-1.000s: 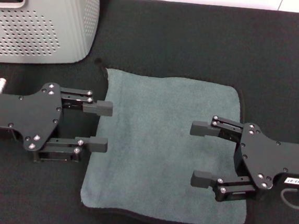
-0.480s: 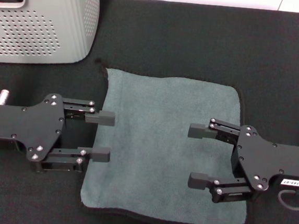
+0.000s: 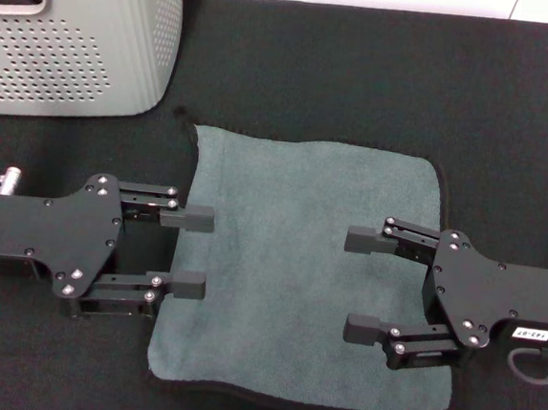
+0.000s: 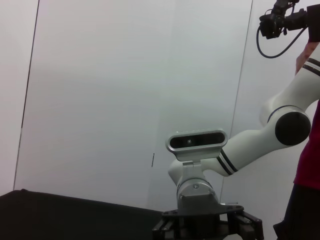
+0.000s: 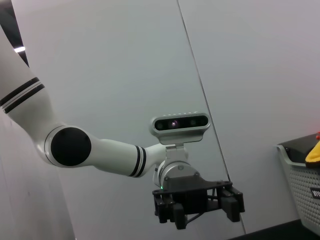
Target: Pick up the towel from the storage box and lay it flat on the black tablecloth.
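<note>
Both grippers have shifted only slightly since the earlier frames: the left gripper (image 3: 188, 251) has crept a little toward the towel's centre and lower, while the right gripper (image 3: 363, 283) has barely moved.

The towel (image 3: 302, 265) lies spread on the black tablecloth (image 3: 363, 69), grey-teal face up, with its black border visible along the edges. Its far edge and corners look mostly flat; the near edge waves slightly. The storage box (image 3: 77, 44) stands at 10 o'clock from the towel, apart from it, with yellow cloth showing inside.

Left gripper: at the towel's 9 o'clock edge, fingers parted wide, tips over the cloth edge, holding nothing. Right gripper: toward the 3 o'clock side, over the cloth, fingers likewise spread wide and empty. Contact with the cloth cannot be confirmed.

The facing, symmetric placement suggests both arms have let go after spreading the towel; the task appears essentially complete.
</note>
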`<state>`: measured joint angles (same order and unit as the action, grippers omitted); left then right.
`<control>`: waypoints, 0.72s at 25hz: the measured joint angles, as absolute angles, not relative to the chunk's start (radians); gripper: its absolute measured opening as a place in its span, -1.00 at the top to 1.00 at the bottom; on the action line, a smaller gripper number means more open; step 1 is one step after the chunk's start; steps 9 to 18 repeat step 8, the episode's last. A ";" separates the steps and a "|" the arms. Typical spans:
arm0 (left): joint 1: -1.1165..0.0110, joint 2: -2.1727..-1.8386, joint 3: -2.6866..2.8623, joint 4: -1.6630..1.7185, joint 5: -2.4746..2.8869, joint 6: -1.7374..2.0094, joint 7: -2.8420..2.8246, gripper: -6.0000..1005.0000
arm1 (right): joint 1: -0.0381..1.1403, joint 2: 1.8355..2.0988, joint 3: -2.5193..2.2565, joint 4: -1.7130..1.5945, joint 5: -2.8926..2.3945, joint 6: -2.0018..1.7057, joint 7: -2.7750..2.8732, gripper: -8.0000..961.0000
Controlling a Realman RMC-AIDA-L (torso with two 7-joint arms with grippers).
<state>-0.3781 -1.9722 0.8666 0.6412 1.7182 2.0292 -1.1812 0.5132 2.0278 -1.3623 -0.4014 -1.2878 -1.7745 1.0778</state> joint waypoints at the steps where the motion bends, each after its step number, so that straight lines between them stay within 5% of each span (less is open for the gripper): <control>1: -0.378 -1.973 0.866 0.641 1.718 2.029 -1.181 -0.15 | 0.513 2.028 -1.362 -0.401 -1.288 -1.774 1.076 -0.85; 18: -0.379 -1.974 0.864 0.641 1.718 2.022 -1.181 -0.15 | 0.518 2.028 -1.362 -0.402 -1.288 -1.758 1.067 -0.85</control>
